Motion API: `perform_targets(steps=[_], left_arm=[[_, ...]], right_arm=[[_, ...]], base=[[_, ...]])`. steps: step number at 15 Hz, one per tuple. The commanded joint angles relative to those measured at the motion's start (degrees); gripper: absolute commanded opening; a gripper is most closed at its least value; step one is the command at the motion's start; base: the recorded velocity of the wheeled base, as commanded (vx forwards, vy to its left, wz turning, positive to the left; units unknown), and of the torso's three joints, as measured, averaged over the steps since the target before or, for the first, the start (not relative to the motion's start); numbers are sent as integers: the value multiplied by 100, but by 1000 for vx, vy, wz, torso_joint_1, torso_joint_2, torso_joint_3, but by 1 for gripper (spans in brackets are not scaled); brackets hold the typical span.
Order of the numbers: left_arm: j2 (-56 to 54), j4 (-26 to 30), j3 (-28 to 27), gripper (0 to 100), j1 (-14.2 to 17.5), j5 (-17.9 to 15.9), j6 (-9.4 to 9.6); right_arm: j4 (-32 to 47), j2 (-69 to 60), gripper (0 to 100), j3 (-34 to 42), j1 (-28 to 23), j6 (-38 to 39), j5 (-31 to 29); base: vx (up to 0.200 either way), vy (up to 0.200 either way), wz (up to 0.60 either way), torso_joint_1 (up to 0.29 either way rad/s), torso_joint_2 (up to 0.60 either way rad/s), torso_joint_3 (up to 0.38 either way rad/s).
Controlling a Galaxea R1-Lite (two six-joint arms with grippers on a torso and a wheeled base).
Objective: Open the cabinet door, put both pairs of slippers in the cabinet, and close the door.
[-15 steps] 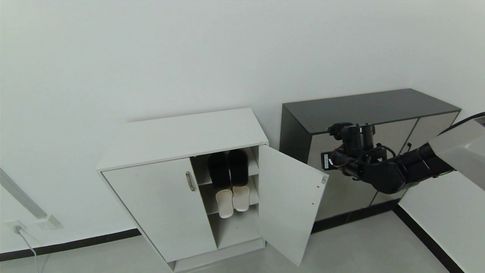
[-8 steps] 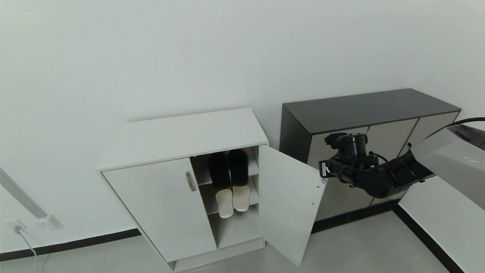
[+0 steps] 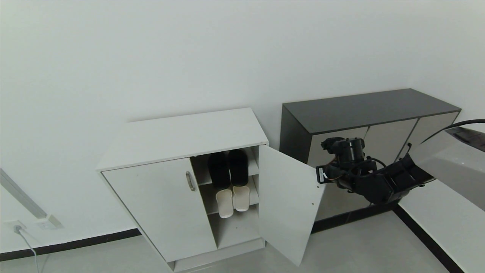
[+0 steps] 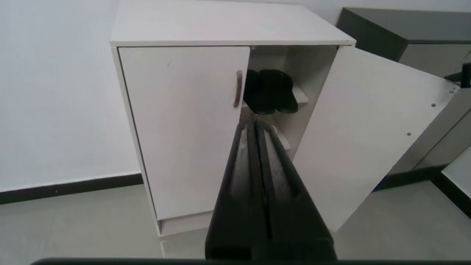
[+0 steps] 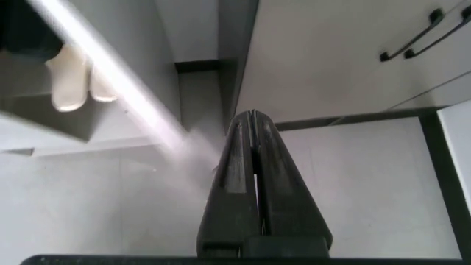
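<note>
The white cabinet [image 3: 182, 136] has its left door shut and its right door [image 3: 290, 197] swung open. Inside, the black slippers [image 3: 228, 167] lie on the top shelf and the white slippers [image 3: 232, 199] on the shelf below. My right gripper [image 3: 321, 174] is at the outer free edge of the open door, fingers shut on nothing. In the right wrist view the shut gripper [image 5: 252, 116] is close to the door's edge [image 5: 110, 73], with the white slippers [image 5: 73, 81] beyond. My left gripper [image 4: 255, 124] is shut and held back in front of the cabinet, facing the black slippers [image 4: 272, 90].
A dark-topped sideboard [image 3: 371, 106] with shiny doors stands right beside the cabinet, just behind my right arm. A white wall [image 3: 447, 212] runs along the right. A wall socket with a cable [image 3: 17, 228] is at the far left. Bare floor lies before the cabinet.
My right gripper has moved slightly down at the open door's free edge. The door and slippers have hardly moved.
</note>
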Motion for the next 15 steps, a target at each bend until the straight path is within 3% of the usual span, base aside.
perform_targets(steps=[1, 4, 5, 8, 11, 15], left_arm=[[7, -2, -1, 0, 1, 2, -2], [7, -2, -1, 0, 1, 2, -2], [7, -2, -1, 0, 1, 2, -2], [7, -2, -1, 0, 1, 2, -2], [7, -2, -1, 0, 1, 11, -2], [7, -2, -1, 0, 1, 11, -2]], right_arm=[[-111, -294, 0, 323, 206, -7, -19], [-410, -628, 0, 894, 602, -16, -37], [-656, -892, 0, 1333, 1050, -25, -46], [-709, -1278, 0, 1685, 1586, -16, -37], [-753, -1270, 0, 1694, 1586, -34, -46], [-858, -698, 0, 1456, 1138, -34, -46]], base=[[0, 0, 0, 0, 0, 0], [0, 0, 0, 0, 0, 0], [0, 0, 0, 0, 0, 0], [0, 0, 0, 0, 0, 0], [0, 0, 0, 0, 0, 0], [0, 0, 0, 0, 0, 0]])
